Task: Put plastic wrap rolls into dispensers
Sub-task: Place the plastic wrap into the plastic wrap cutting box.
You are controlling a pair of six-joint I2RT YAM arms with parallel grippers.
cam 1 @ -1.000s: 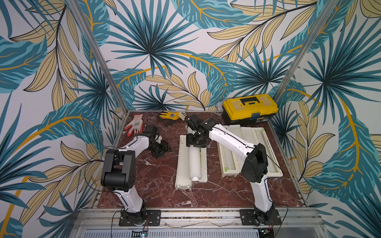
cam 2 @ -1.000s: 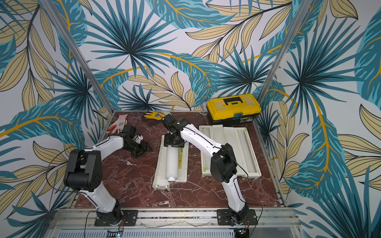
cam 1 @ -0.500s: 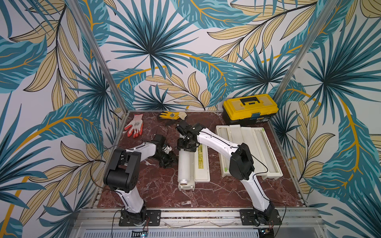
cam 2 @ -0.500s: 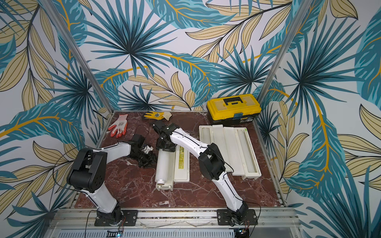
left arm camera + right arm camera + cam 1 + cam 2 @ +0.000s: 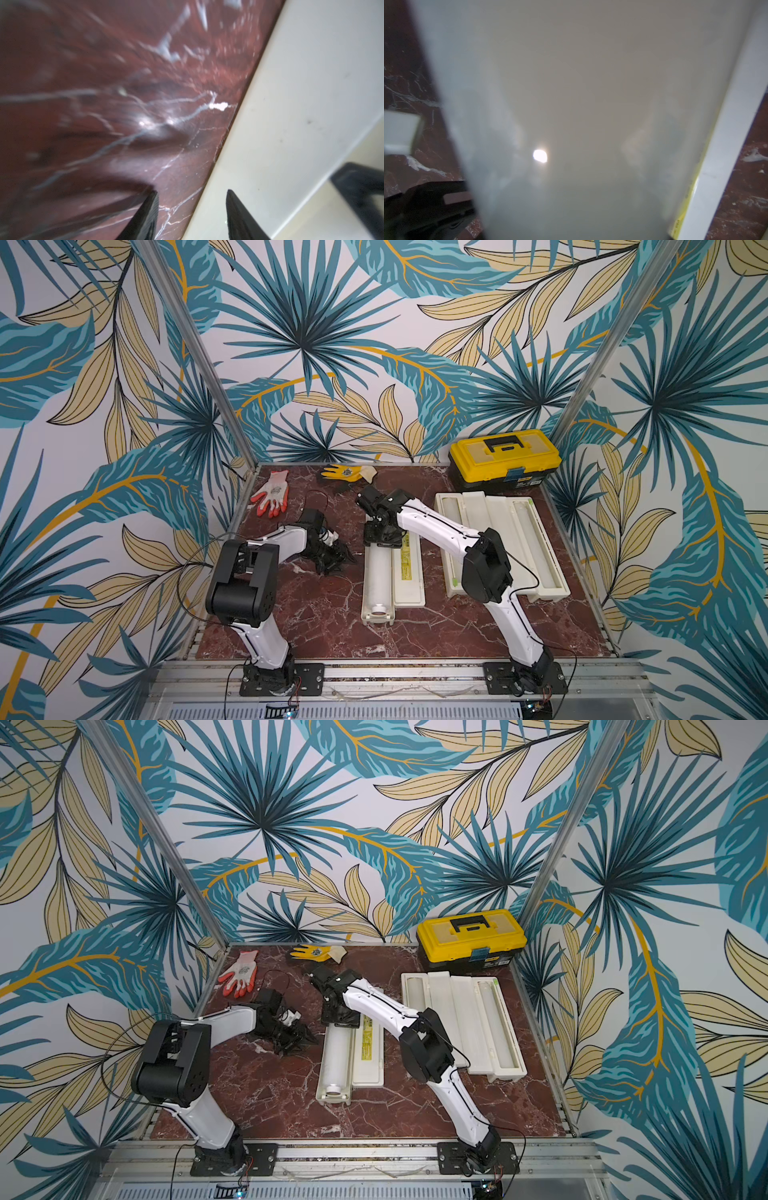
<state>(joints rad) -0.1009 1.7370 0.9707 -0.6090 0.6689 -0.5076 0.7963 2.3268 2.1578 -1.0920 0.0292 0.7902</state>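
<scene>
Lying in the left trough of an open dispenser (image 5: 376,617) at the middle of the table (image 5: 415,635) is one roll (image 5: 377,572), its white stub toward the near end. The lid (image 5: 411,593), with a yellow strip, lies flat just to the right. The right gripper (image 5: 383,533) sits low over the far end of this roll. Its wrist view is filled by the blurred roll, so I cannot tell whether it is apart or clamped. The left gripper (image 5: 191,192) is low over the table just left of the dispenser's side wall, its fingers (image 5: 149,212) apart and holding nothing. Two more open dispensers (image 5: 488,539) lie side by side on the right, with rolls (image 5: 451,531) in their outer troughs. A toolbox (image 5: 505,456) stands at the far right, and a red glove (image 5: 272,493) and a yellow glove (image 5: 345,472) lie along the far edge.
</scene>
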